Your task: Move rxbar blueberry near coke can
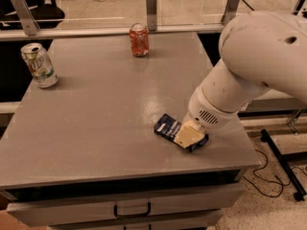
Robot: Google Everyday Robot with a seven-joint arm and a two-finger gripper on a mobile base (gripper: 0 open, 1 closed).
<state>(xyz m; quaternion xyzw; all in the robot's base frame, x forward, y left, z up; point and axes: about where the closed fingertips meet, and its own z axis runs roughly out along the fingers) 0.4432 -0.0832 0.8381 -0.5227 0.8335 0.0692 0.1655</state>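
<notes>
The single arm [261, 47] entered from the upper right of the frame as a large white rounded housing. It sloped down and to the left, narrowing to a cylindrical wrist [211, 111] with a small vent grille on its lower face. The gripper [189, 135], tan in colour, pointed downward at lower centre-right of the frame, directly beneath the wrist and low over the tabletop [96, 119].

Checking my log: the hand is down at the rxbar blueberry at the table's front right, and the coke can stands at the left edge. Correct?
Not quite: in the camera view the coke can stands at the far edge, near the middle. The hand is down at the rxbar blueberry at the table's front right, as you say.
</notes>
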